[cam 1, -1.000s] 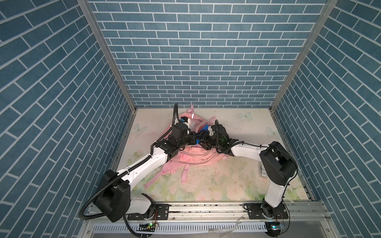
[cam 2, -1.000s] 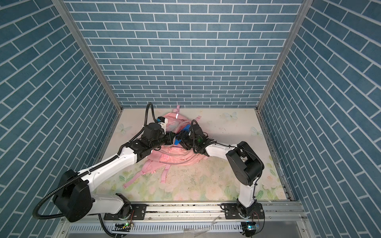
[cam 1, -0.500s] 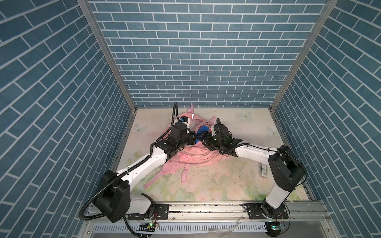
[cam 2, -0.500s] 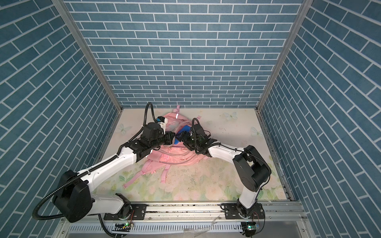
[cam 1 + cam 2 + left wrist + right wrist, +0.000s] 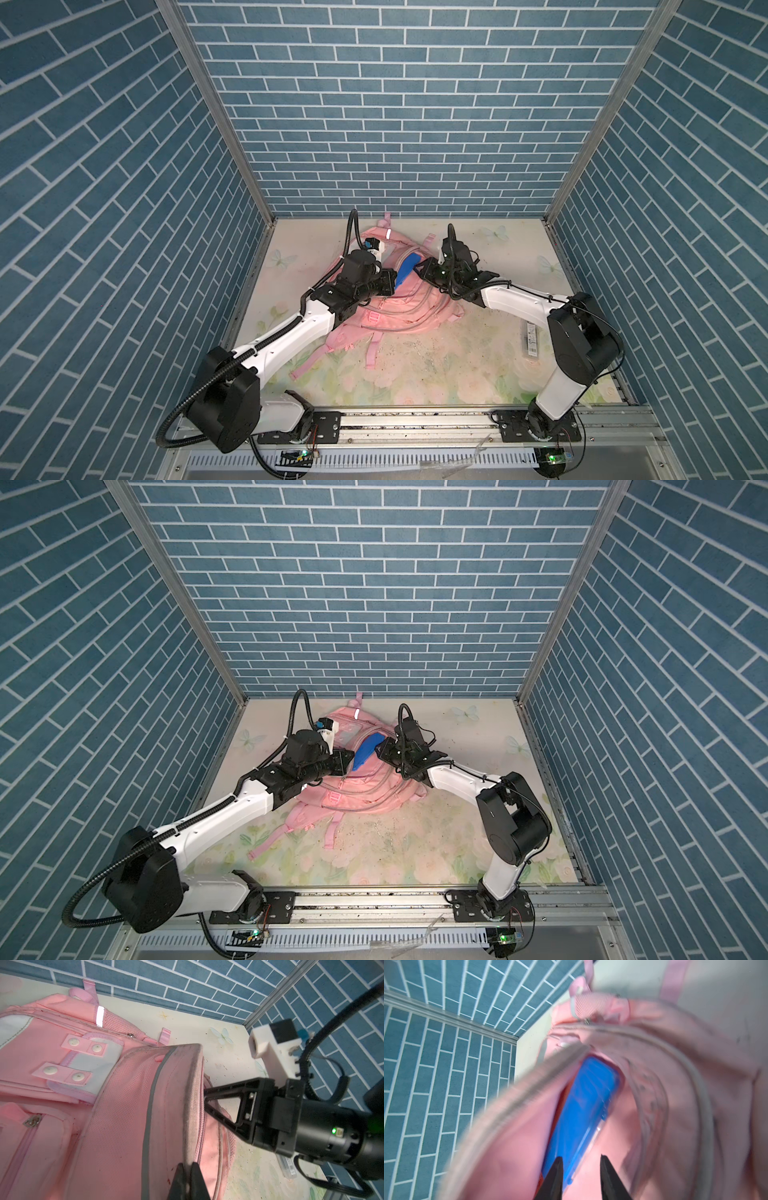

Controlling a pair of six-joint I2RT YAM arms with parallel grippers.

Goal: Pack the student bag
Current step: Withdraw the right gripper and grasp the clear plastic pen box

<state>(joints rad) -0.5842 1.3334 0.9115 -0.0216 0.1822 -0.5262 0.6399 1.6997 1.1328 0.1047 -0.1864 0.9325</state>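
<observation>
The student bag (image 5: 415, 303) lies back-centre on the bench (image 5: 457, 365), its main pocket held agape by the left hand (image 5: 188, 1167) pinching the zip rim (image 5: 193, 1105), while the right hand (image 5: 581, 1159), part-spread, is drawn back to the right of the blue case (image 5: 583, 1105) inside, which probably needs seating deeper next.

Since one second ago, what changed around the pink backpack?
The right gripper drew back rightward from the pink backpack, its elbow swinging outward; more of the blue case inside now shows. The left gripper stayed shut on the opening's edge; the backpack lay still.
</observation>
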